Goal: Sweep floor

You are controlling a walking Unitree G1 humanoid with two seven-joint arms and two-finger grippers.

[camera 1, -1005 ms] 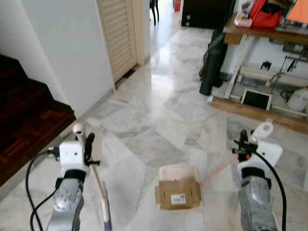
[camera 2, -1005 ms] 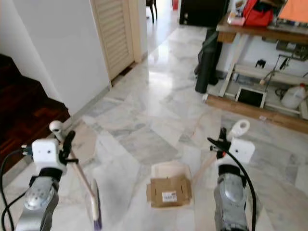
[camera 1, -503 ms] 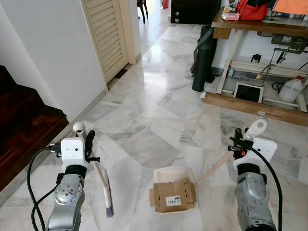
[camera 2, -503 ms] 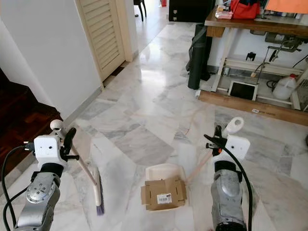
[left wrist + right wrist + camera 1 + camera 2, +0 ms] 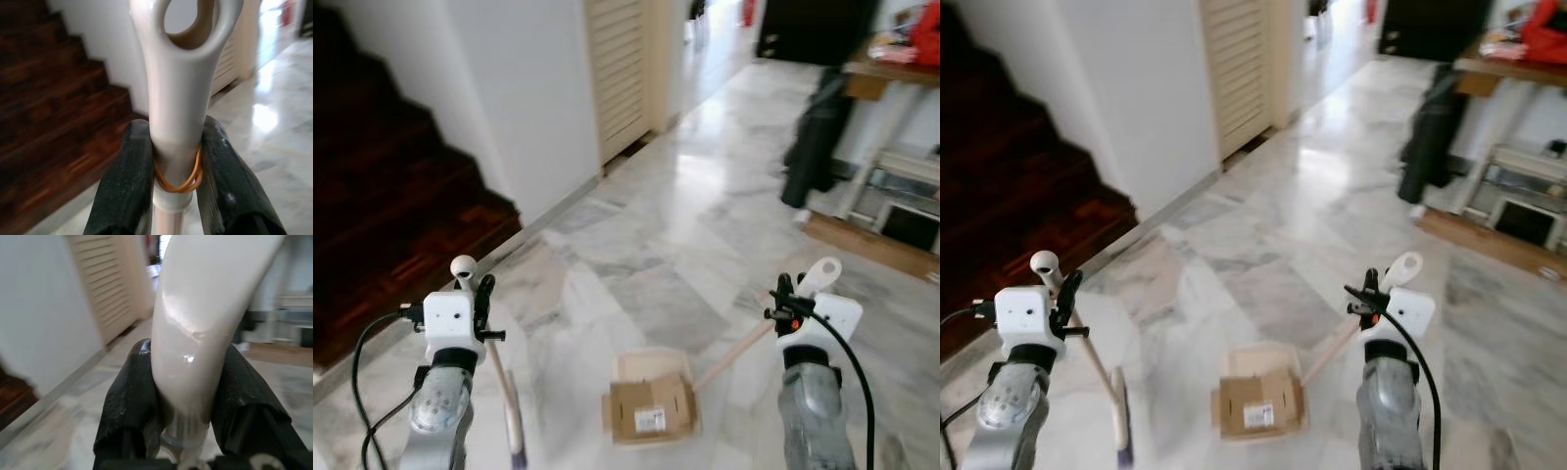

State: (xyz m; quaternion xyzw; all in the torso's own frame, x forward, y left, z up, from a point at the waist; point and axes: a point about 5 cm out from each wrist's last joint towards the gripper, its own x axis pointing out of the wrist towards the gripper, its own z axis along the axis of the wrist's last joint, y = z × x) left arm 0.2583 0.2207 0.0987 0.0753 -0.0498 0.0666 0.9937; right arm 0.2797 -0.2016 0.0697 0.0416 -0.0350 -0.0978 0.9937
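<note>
The left tool (image 5: 175, 196) is clenched around the white handle of a broom (image 5: 512, 416), an orange rubber band (image 5: 177, 182) looped round the handle between its fingers (image 5: 128, 181). The broom slants down to the marble floor (image 5: 666, 245), its head low by the left arm, somewhat blurred. The right tool (image 5: 188, 396) grips the pale handle of a dustpan (image 5: 646, 377), which rests on the floor between the two arms. A flattened cardboard piece (image 5: 648, 409) lies in the pan. Dark wooden stairs (image 5: 391, 215) rise at the left beside a louvred door (image 5: 617, 69).
</note>
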